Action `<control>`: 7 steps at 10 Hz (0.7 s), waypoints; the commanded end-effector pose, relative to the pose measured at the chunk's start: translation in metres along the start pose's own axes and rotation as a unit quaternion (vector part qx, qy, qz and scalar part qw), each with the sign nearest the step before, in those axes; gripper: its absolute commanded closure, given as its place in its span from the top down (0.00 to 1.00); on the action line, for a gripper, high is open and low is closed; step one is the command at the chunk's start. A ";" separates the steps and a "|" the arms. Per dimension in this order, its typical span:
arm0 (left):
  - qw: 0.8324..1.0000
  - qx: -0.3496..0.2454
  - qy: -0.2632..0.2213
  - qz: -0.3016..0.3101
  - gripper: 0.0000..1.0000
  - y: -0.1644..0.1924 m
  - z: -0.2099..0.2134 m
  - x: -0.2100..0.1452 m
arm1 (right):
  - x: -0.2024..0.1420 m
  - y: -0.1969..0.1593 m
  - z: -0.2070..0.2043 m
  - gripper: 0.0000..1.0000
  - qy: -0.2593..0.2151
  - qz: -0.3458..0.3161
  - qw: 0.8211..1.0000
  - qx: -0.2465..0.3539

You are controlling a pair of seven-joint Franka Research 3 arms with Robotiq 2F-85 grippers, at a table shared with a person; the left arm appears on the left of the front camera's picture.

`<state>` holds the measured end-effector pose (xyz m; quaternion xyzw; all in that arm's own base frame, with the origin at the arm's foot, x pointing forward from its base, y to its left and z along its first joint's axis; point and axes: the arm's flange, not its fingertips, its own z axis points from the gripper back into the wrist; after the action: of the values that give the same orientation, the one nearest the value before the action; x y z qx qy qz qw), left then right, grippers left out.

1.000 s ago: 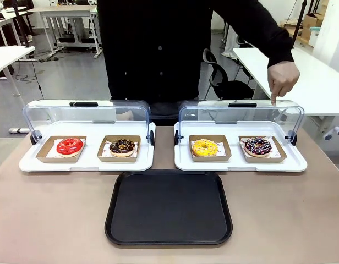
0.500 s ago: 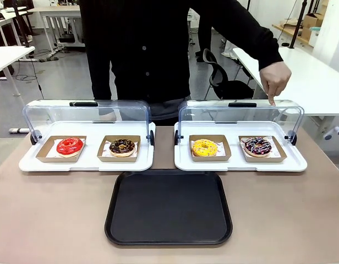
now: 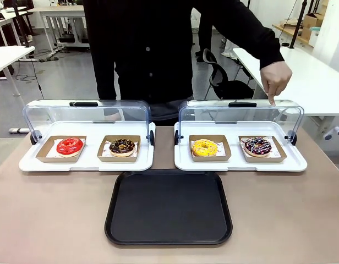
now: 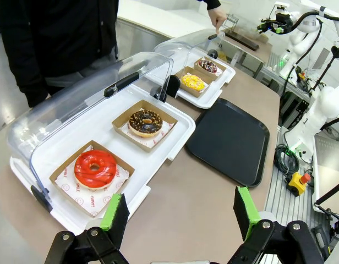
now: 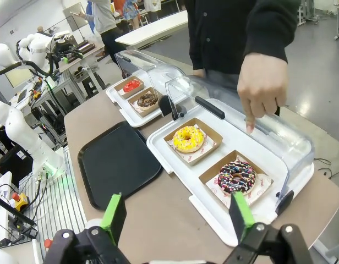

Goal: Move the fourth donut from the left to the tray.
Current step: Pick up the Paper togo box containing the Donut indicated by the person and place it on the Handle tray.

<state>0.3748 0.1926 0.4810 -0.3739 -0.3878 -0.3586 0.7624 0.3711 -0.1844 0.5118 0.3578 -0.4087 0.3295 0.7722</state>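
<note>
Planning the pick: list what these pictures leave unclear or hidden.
- Front view, right wrist view: whether the person's pointing hand touches the clear plastic lid; no side-on angle.
- Left wrist view: print on the white paper under the red-glazed ring donut; too small.

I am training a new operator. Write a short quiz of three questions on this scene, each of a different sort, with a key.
1. True or false: the black tray already holds a donut.
2. Which donut is nearest the person's hand as it points down? A red donut, B yellow donut, C fourth donut.
3. Fill in: the left gripper and the right gripper are both ____.
Key: 1 false; 2 C; 3 open.
</note>
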 end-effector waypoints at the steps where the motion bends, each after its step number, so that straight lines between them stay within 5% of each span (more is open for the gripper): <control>1: 1.000 -0.002 -0.015 -0.011 1.00 0.003 0.001 0.002 | 0.000 0.000 0.000 1.00 0.000 0.000 1.000 0.000; 5: 1.000 -0.002 -0.015 -0.011 1.00 0.003 0.001 0.002 | 0.039 -0.005 -0.077 1.00 0.154 0.093 0.983 0.019; 7: 1.000 -0.002 -0.015 -0.011 1.00 0.003 0.001 0.002 | 0.042 -0.001 -0.116 1.00 0.241 0.157 0.957 0.033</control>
<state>0.3760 0.1925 0.4798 -0.3743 -0.3864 -0.3586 0.7629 0.4333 -0.0805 0.5046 0.2658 -0.2681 0.4932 0.7837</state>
